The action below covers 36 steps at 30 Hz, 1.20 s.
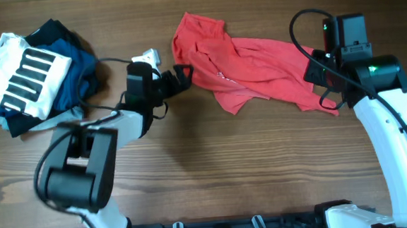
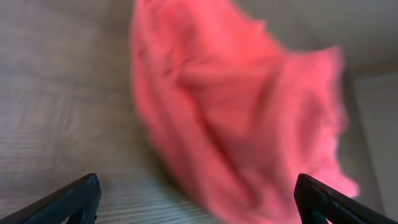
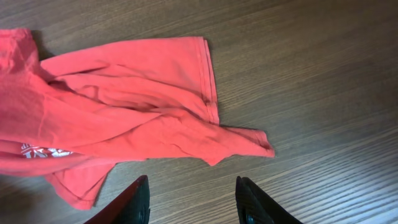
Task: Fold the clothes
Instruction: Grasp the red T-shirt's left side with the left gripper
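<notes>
Checking overhead: one red T-shirt (image 1: 257,65) lies crumpled across the upper centre-right of the wooden table (image 1: 228,169), with a bit of white print visible mid-shirt. There's one separate pile at top left, a white garment with black stripes (image 1: 20,72) on top of navy garments (image 1: 73,62), well apart from the shirt. Nothing lies between arms and shirt. Two arms: the left one is stretched rightward with the left gripper (image 1: 181,74) at the shirt's left edge, contact unclear. The right arm reaches up from lower right, with the right gripper (image 1: 320,78) over the shirt's right end.

Left wrist: blurred. The shirt (image 2: 236,106) fills the centre. The left gripper (image 2: 199,199) shows two fingertips at the bottom corners, spread wide with nothing between them, so it's released.

Right wrist: the shirt (image 3: 124,106) is bunched, hem corner pointing right, print at the left edge. The right gripper (image 3: 191,202) has two fingers apart over bare wood just short of the fabric, released and holding nothing.
</notes>
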Each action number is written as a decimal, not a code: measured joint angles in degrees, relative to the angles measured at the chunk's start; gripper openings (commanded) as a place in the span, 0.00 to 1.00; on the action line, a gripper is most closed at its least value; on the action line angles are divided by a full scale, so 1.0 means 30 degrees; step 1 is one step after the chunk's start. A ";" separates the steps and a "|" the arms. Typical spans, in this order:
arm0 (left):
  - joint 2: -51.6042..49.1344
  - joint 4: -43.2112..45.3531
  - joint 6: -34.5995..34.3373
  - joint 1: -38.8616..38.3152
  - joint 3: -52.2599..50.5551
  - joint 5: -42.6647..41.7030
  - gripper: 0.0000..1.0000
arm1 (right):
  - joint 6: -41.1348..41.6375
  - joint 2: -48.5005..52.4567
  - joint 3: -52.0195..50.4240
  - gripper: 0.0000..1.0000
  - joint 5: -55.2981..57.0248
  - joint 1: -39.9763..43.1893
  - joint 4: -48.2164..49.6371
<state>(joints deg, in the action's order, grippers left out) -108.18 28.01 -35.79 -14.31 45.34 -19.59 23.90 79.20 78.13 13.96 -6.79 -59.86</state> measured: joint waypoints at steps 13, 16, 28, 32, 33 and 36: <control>-0.1435 0.0444 -0.0080 -0.0452 0.1056 0.0969 0.80 | 0.0007 0.0000 0.0000 0.45 0.0000 0.0000 -0.0051; -0.1741 0.0539 0.0393 -0.0976 0.1209 0.1282 0.68 | 0.0007 0.0000 0.0000 0.45 0.0000 0.0000 -0.0051; -0.2280 -0.0313 0.1253 -0.2193 0.1355 0.3475 0.04 | 0.0015 0.0000 0.0000 0.45 0.0000 0.0000 -0.0124; -0.2317 -0.0291 0.1275 -0.2084 0.1355 0.3483 0.04 | 0.0022 0.0000 0.0000 0.45 0.0000 0.0000 -0.0124; -0.2317 -0.0306 0.1348 -0.2047 0.1355 0.3475 0.04 | 0.0022 0.0000 0.0000 0.45 0.0000 0.0000 -0.0124; -0.2200 -0.0605 0.1887 -0.2018 0.1355 0.3468 0.04 | 0.0022 0.0000 0.0000 0.45 0.0000 0.0000 -0.0124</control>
<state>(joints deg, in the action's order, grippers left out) -114.78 26.20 -30.13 -20.36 49.41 -9.19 23.97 79.20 78.13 13.96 -6.79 -60.23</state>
